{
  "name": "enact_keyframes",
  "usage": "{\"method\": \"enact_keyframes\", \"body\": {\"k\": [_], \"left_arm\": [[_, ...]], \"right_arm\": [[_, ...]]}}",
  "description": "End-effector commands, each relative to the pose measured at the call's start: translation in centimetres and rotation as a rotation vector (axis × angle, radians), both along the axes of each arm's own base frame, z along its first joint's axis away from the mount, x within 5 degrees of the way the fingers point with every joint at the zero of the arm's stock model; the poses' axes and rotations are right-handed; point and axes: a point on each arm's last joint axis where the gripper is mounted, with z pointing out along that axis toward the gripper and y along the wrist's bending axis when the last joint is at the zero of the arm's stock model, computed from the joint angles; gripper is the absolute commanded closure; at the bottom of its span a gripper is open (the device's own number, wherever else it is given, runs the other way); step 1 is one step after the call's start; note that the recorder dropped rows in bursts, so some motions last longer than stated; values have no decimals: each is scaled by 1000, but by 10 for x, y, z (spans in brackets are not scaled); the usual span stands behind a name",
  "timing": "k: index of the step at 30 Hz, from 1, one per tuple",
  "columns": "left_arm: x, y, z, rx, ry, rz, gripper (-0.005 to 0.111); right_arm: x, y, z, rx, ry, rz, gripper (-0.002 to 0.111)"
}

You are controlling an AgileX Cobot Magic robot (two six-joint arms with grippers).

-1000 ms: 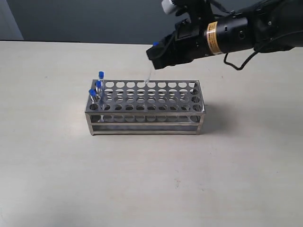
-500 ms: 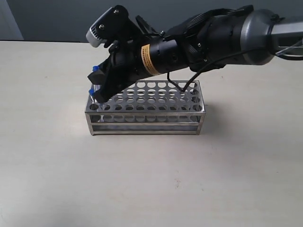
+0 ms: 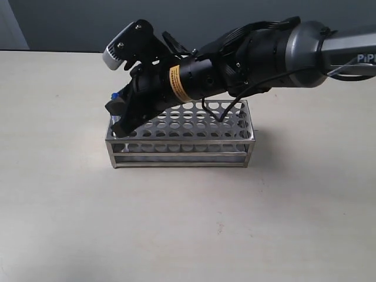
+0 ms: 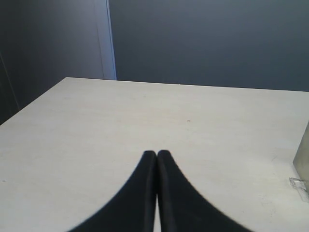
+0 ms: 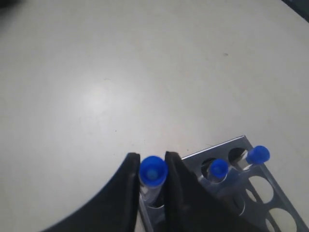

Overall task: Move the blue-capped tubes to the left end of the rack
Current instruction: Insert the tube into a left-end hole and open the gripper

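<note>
The right gripper (image 5: 151, 157) reaches across to the nine o'clock end of the stainless steel test-tube rack (image 3: 188, 141), which stands mid-table in the exterior view. Its fingers are narrowed to a slim gap and clamped on a blue-capped tube (image 5: 153, 171) just below the cap, the tube upright over a corner hole. Two more blue-capped tubes (image 5: 218, 168) stand in holes just beside it at that same end, though how deep the gripped tube sits I cannot tell. The left gripper (image 4: 157, 155) hangs over the pale table (image 4: 96, 121) with its fingers pressed together, holding nothing.
</note>
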Motion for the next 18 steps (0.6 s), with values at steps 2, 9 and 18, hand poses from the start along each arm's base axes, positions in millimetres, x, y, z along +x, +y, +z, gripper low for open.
{"method": "enact_keyframes", "body": {"k": [2,9,18], "left_arm": [[0,-1,-1,-4,2,-8,106],[0,-1,-1,-4,2,-8,106],[0,-1,-1,-4,2,-8,106]], "right_arm": [[3,5,-29,-28,68,10,108],[5,6,-42,-44,95,5,108],[0,8,-41,-27,120,52,58]]}}
